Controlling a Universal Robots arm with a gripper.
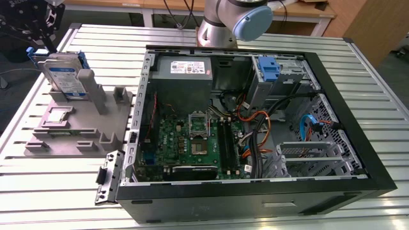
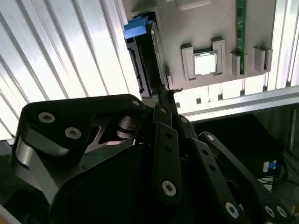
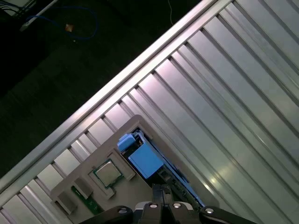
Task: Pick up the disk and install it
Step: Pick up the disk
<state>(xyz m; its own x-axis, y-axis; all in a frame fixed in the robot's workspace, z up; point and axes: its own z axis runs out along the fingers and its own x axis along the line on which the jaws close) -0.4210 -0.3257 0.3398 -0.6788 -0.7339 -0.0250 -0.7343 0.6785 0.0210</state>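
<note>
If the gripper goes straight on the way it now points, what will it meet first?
Probably the disk, standing upright in the grey holder; the gripper points at its top edge.

Slatted metal table [image 1: 64, 201], wooden cabinet [image 1: 374, 24] behind.

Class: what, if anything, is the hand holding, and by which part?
It cannot be told: the hand is by the top edge of the disk, upright in the holder.

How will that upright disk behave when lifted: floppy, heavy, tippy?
Probably stiff: the disk looks like a flat, blue-edged metal slab. Likely heavy for its size, being metal. It stands on edge in the grey holder, so a sideways push might tilt or jam it.
</note>
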